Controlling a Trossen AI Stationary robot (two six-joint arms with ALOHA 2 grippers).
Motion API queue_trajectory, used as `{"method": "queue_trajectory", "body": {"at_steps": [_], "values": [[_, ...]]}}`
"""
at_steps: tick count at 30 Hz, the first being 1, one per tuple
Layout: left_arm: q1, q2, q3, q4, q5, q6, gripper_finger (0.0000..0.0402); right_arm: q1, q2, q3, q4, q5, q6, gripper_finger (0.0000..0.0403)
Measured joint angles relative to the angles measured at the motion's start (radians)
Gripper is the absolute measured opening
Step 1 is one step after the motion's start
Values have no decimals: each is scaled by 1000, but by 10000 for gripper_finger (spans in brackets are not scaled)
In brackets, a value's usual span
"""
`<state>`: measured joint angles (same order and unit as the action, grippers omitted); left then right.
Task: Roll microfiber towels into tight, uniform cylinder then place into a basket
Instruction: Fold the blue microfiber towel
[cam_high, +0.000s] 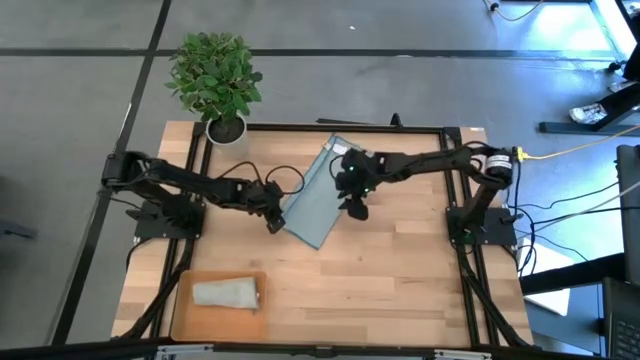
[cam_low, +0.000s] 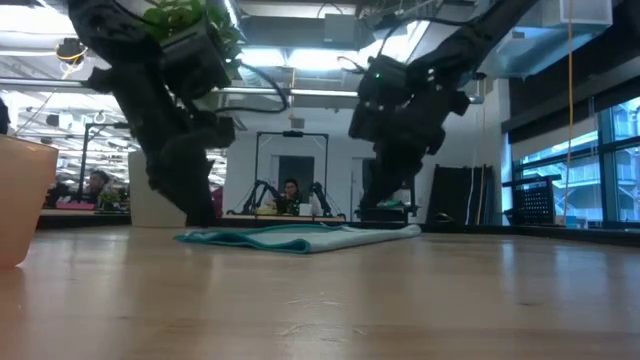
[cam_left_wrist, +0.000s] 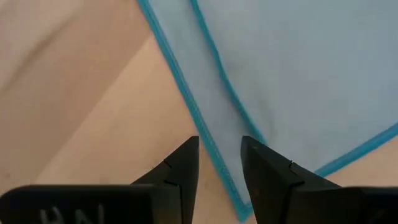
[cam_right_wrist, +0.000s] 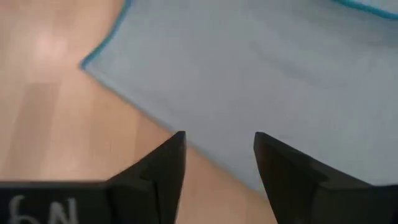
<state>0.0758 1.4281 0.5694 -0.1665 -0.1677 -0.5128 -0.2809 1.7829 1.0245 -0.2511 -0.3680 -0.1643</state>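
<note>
The butcher-block table (cam_high: 400, 290) sits in a black frame on a grey floor; beyond it the low view shows a lit workroom with a seated person (cam_low: 291, 195) far back. A potted plant (cam_high: 215, 78) stands at the table's far left corner. The orange-tan basket (cam_high: 183, 308) at the near left corner holds one rolled grey-green towel (cam_high: 227, 293). The light blue towel (cam_high: 315, 203) lies flat mid-table (folded, its teal hem doubled). The left gripper (cam_high: 274, 222) is at its left edge, fingers (cam_left_wrist: 180, 171) slightly apart astride the hem, gripping nothing. The right gripper (cam_high: 357, 209), half open and empty, hovers at the right edge. In the low view the arms hide where the fingertips meet the cloth.
</note>
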Motion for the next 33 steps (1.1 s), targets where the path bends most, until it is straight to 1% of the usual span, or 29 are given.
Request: {"method": "queue_trajectory", "body": {"at_steps": [6, 12, 15, 17, 19, 21, 26, 29, 33], "values": [[-19, 75, 2, 21, 10, 2, 111, 24, 71, 0, 23, 19, 15, 190], [-63, 80, 3, 38, 20, -33, 111, 5, 87, 0, 1, 159, 25, 190], [-92, 81, 2, 71, 36, -65, 111, -20, 87, 0, 1, 190, 25, 190], [-112, 84, 0, 112, 60, -77, 111, -38, 87, 0, 3, 196, 25, 190], [-130, 88, -1, 162, 110, -82, 111, -52, 87, 0, 6, 203, 28, 190], [-142, 99, -1, 209, 125, -85, 111, -63, 87, 0, 6, 222, 27, 190], [-151, 112, -1, 226, 132, -87, 111, -71, 81, 0, 1, 214, 23, 190], [-140, 81, -1, 227, 119, -55, 111, -52, 50, 9, -35, 217, 12, 190], [-113, 16, -1, 222, 116, -14, 111, 3, -7, 41, -109, 213, -65, 190]]}}
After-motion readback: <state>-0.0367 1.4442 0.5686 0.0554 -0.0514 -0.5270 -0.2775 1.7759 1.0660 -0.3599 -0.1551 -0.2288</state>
